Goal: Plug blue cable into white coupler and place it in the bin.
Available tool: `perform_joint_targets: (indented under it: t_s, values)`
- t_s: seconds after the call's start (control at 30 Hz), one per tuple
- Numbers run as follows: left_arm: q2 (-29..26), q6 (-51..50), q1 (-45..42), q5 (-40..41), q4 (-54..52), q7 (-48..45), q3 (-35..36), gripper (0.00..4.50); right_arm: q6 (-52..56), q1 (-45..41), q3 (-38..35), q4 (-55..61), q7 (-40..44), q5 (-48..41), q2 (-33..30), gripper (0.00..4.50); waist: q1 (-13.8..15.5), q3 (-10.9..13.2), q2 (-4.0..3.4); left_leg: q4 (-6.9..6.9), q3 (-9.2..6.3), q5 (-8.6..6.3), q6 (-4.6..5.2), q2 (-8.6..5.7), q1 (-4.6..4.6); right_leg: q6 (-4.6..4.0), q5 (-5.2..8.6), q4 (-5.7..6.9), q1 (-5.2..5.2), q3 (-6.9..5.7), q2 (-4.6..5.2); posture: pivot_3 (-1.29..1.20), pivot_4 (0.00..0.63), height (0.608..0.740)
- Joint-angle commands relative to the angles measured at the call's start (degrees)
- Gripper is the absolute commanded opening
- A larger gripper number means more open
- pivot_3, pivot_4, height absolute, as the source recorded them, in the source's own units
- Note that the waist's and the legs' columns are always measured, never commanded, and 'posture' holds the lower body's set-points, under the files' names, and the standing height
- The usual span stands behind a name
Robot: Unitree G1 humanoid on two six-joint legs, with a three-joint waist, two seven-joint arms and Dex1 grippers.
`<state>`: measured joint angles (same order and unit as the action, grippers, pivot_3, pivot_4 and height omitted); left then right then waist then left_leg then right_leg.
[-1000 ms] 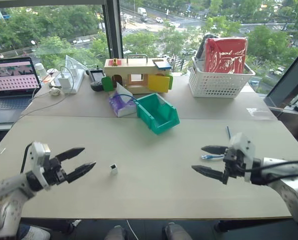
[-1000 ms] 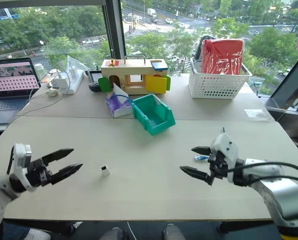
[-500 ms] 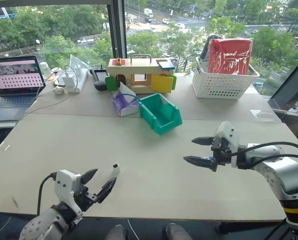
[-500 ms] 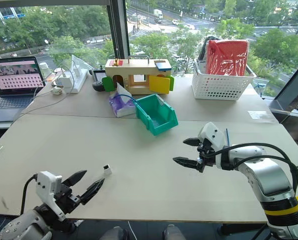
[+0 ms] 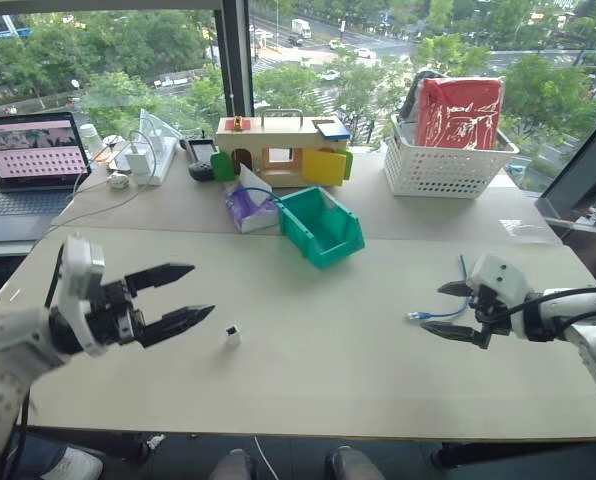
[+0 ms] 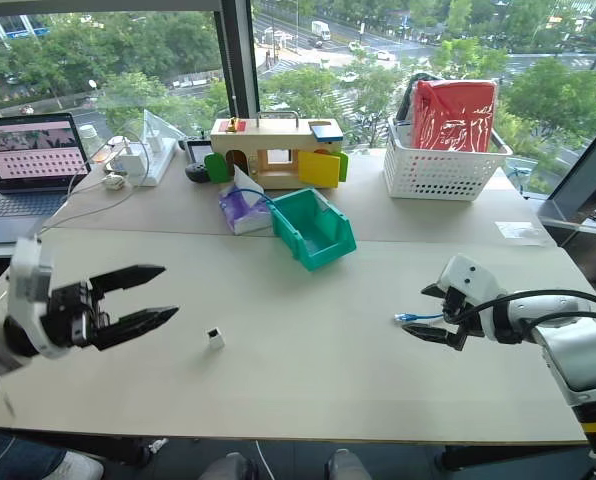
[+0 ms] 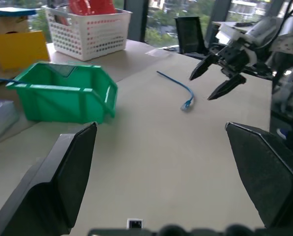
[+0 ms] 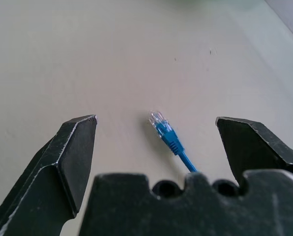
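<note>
- Right end effector (image 5: 451,311) is spread wide and grasping nothing, tilted down at the near plug of the blue cable (image 5: 430,315). In the right wrist view that clear plug sits on the worktop between the two fingers, so I'd say I'm lined up for a pick there, not gripping yet.
- The cable lies loose on the right side of the worktop (image 5: 308,370), running away from the plug toward the far edge.
- Left end effector (image 5: 178,295) is also fully released and empty, held roughly level above the worktop and pointing toward the middle. The white coupler (image 5: 232,335) stands on the worktop just past its fingertips. My guess is it's staged there so the left side can take the coupler while the right brings the plug in.
- Coupler and cable are well apart, so nothing is plugged in yet.
- The bin (image 5: 321,226) sits further back near the middle, front lip facing me, and looks empty from here.
- Behind on the right, a white lattice basket (image 5: 448,160) holds a red packet and something dark I can't make out.
- Main risk as I see it: the plug is tiny and lying flat, easy to nudge away when closing.
</note>
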<state>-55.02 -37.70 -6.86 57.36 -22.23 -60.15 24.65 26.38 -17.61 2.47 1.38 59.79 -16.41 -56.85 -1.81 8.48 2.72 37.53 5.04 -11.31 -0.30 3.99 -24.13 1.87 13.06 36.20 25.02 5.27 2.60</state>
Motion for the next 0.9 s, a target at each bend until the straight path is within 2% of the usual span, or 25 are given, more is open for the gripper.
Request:
perform_joint_targets:
  t_s: [0.03, 0.2, 0.4, 0.53, 0.7, 0.87, 0.9]
  values:
    - [-3.3, -2.2, -8.9, 1.0, 4.3, -4.7, -3.9, 4.50, -3.5, -5.0, 2.6, -8.1, 1.7, 3.8, 1.6, 4.49, -0.1, 0.0, 0.04, 0.01, -0.07, 0.00, 0.00, 0.00, -0.04, 0.04, 0.03, 0.06, 0.02, -0.04, -0.04, 0.00, 0.150, 0.737]
    - [-1.8, -2.5, -16.8, -0.5, 6.0, -3.5, -7.1, 4.50, -5.8, -9.2, 5.4, -16.5, 3.0, 7.6, 3.5, 4.49, -0.6, 0.1, -0.03, -0.11, -0.09, 0.00, 0.01, 0.00, -0.10, 0.23, -0.24, 0.08, 0.10, -0.03, -0.08, 0.00, 0.150, 0.737]
    - [-0.4, -4.0, -16.9, -0.1, 3.6, -2.2, -7.8, 4.50, -6.7, -11.9, 6.1, -22.8, 4.6, 9.4, 5.7, 4.49, -0.7, 0.1, -0.03, -0.15, -0.10, 0.00, 0.01, -0.01, -0.11, 0.20, -0.26, 0.04, 0.09, -0.03, -0.08, 0.00, 0.150, 0.737]
    - [0.1, -4.1, -17.1, -1.1, 3.1, -2.3, -8.7, 4.50, -6.8, -12.4, 5.4, -24.8, 6.3, 9.1, 6.7, 3.51, -0.6, 0.1, -0.02, -0.11, -0.11, 0.00, 0.01, -0.01, -0.08, 0.22, -0.26, 0.06, 0.03, -0.04, -0.08, 0.00, 0.150, 0.737]
    - [-0.8, -0.5, -18.7, -9.1, 4.6, -6.1, -15.3, 4.50, -6.1, -12.1, 5.3, -23.0, 8.4, 8.4, 7.1, 1.78, -0.6, 0.1, -0.03, -0.04, -0.11, 0.00, 0.01, -0.01, -0.04, 0.26, -0.25, 0.11, -0.02, -0.04, -0.08, 0.00, 0.150, 0.737]
    - [1.7, 4.0, -22.9, -16.0, 8.3, -8.9, -21.8, 4.50, -5.9, -12.7, 6.9, -18.0, 9.3, 8.5, 8.8, 0.07, -0.4, 0.1, -0.03, -0.03, -0.11, 0.00, 0.01, -0.02, -0.06, 0.24, -0.26, 0.12, 0.00, -0.04, -0.08, 0.00, 0.150, 0.737]
    - [2.4, 4.9, -23.8, -17.2, 9.1, -9.4, -22.9, 4.50, -5.4, -12.9, 7.1, -16.7, 9.5, 8.4, 9.4, 0.01, -0.5, 0.1, -0.03, -0.03, -0.12, 0.01, 0.00, -0.02, -0.06, 0.24, -0.26, 0.12, -0.01, -0.05, -0.09, 0.00, 0.150, 0.737]
